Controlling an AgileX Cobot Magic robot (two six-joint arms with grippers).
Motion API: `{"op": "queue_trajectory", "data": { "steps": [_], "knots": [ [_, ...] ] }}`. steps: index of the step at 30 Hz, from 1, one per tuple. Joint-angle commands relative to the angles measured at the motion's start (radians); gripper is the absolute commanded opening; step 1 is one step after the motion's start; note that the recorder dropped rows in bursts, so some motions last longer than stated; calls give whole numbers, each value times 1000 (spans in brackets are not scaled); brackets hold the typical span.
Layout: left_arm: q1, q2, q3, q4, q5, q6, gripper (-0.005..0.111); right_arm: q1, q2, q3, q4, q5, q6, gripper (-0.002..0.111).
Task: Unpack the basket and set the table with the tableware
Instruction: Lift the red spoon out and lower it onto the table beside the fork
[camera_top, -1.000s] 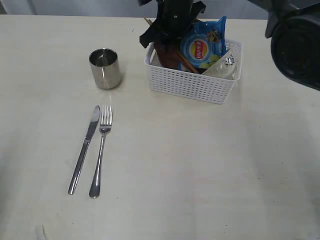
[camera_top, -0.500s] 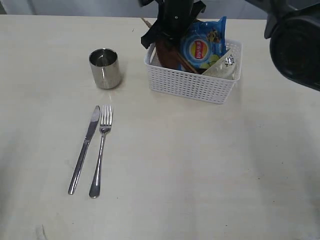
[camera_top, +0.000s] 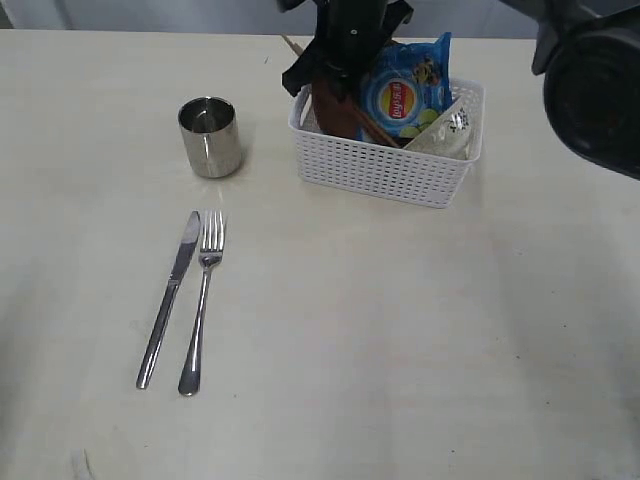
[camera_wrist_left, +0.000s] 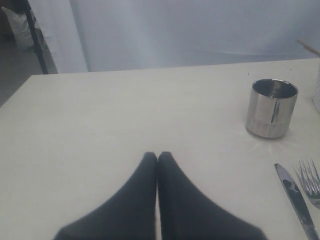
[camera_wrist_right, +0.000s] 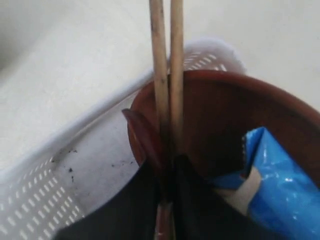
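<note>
The worktop (camera_top: 400, 330) already carries part of the setting. Toward its far edge stands the basket (camera_top: 385, 170), holding the plate (camera_wrist_right: 225, 115), a blue chip bag (camera_top: 405, 95) and the bowl (camera_top: 445, 135), so most of the unpacking seems left. The right hand (camera_wrist_right: 167, 170) reaches into the basket, its jaws drawn nearly together on the spoon (camera_wrist_right: 176, 60). The left hand (camera_wrist_left: 157, 160) hovers closed and empty. Already laid out are the cup (camera_top: 209, 137), the knife (camera_top: 170, 300) and the fork (camera_top: 203, 300).

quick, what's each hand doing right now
left hand: closed, holding nothing
right hand: closed on the spoon
</note>
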Motion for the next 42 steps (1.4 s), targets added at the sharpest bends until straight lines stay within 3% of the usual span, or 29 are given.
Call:
{"op": "queue_trajectory", "data": {
  "steps": [1,42],
  "knots": [
    [2,-3,3,-12,-1,0,0,-6,-39,-7,2,16,-6,0],
    [2,-3,3,-12,-1,0,0,-8,-336,26,-53,86,-21,0]
  ]
}}
